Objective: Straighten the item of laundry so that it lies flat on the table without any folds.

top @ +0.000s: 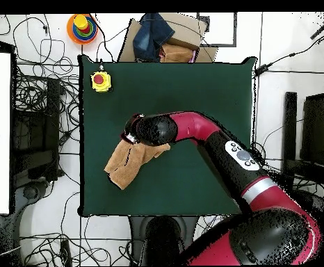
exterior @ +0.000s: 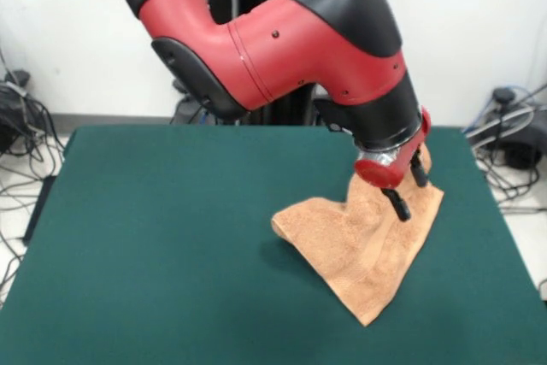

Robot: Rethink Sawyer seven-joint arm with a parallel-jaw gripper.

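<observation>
Laundry, an orange-tan towel [exterior: 363,250], lies crumpled on the green counter [exterior: 171,245], toward the same side of it as the yellow button box [top: 100,81], and we see part of it lying beneath our tool [exterior: 408,187]. The tool's dark fingers [exterior: 398,204] sit open over the cloth, not pinching it. We judge a grip, once taken, could slip if we pull quickly, dropping the towel back folded. Dragging further from the button box risks carrying a corner past the counter's edge, and layers beneath may stay doubled.
</observation>
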